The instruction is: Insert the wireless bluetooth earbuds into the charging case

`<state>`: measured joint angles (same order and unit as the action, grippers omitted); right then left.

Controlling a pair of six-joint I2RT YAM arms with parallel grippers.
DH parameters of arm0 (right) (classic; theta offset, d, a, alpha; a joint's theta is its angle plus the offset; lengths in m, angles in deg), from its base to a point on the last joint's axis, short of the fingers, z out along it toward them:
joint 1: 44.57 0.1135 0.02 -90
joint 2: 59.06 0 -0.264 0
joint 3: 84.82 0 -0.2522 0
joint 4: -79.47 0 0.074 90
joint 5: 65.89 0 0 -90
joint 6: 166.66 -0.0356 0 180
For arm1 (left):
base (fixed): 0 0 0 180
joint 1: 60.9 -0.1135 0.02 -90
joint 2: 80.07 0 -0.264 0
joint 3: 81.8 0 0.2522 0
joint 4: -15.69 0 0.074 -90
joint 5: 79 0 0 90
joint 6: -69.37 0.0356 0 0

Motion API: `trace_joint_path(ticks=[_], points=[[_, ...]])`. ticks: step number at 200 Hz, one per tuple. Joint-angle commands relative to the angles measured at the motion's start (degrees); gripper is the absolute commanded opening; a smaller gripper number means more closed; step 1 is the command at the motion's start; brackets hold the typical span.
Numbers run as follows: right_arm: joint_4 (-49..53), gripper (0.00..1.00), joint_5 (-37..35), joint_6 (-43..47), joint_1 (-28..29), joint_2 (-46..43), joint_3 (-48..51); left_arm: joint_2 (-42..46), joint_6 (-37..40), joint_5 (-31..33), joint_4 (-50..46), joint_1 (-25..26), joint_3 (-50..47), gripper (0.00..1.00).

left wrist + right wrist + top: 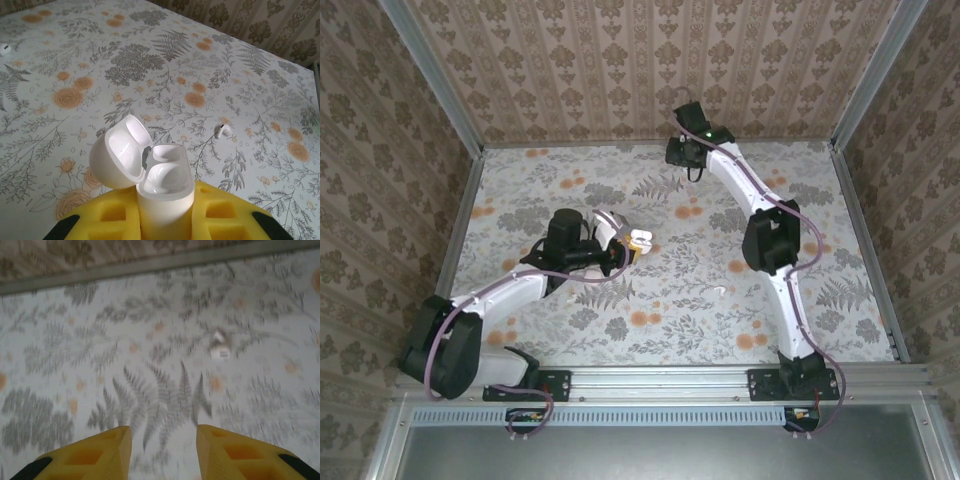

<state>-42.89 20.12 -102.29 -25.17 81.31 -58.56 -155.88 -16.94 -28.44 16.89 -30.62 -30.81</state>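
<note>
The left claw (165, 222), padded in yellow foam, is clamped on the upright charging case (165, 175), a glossy white rounded shell whose domed lid (120, 157) hangs open toward 9 o'clock. On the matte floral-print table (75, 115), one earbud (222, 131), a tiny smooth white bud with a short stem, lies at 2 o'clock from the case, the other earbud (5, 49) far off at 10 o'clock. The right claw (164, 432) stands apart, yellow-padded, above a blurred fern print (165, 390).

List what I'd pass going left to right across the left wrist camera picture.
earbud at the left edge → open charging case → second earbud
</note>
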Motion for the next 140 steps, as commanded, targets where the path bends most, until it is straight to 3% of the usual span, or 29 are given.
trace_joint_path(ticks=[1,49,140], points=[[3.47,0.40,-1.55,-1.98,-1.34,6.84,-9.79,-1.53,-1.00,-1.99,3.04,-0.31,2.06,0.00],[-6.51,0.44,-1.83,-6.77,-4.20,13.10,-10.66,-5.46,-2.52,-4.03,6.03,-0.71,2.15,0.00],[-16.20,0.46,2.47,-13.79,-5.81,20.69,-12.45,-7.77,-3.94,-6.48,7.88,-1.81,1.98,0.00]])
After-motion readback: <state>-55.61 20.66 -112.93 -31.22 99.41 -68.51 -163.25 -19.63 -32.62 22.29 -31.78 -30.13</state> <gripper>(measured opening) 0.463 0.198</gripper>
